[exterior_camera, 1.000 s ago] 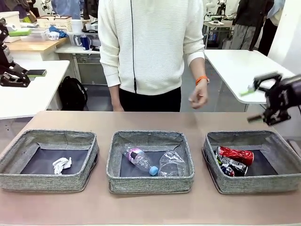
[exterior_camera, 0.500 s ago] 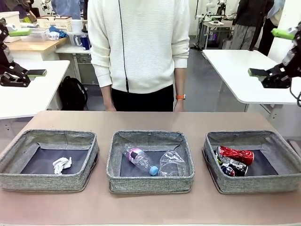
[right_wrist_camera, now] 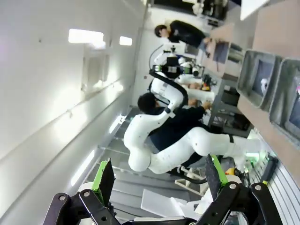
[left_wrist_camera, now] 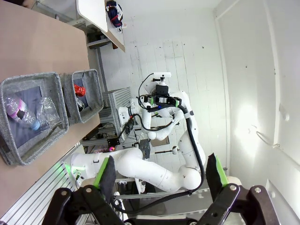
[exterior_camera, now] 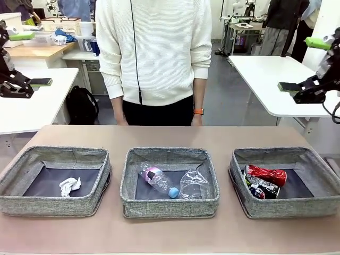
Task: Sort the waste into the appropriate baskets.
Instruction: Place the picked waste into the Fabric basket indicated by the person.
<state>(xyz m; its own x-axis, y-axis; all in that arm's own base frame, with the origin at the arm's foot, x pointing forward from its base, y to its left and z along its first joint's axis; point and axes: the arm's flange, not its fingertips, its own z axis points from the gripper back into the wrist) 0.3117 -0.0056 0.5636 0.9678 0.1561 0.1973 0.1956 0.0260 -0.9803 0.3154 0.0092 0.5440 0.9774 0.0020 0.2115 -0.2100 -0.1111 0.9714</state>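
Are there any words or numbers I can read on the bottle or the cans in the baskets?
No text reads clearly.
Bottle: pink label, print too small to read.
Red can: markings too blurred to read.
Dark can: light markings, too blurred to read.
Plastic cup, paper wad and the grey baskets: no print visible.

- This is a robot lab — a big room with white robot arms (left_wrist_camera: 154, 171).
- More white tables (exterior_camera: 276, 79) stand behind, with boxes and tools on them.
- Other people (exterior_camera: 284, 24) work at the far edge of the room.
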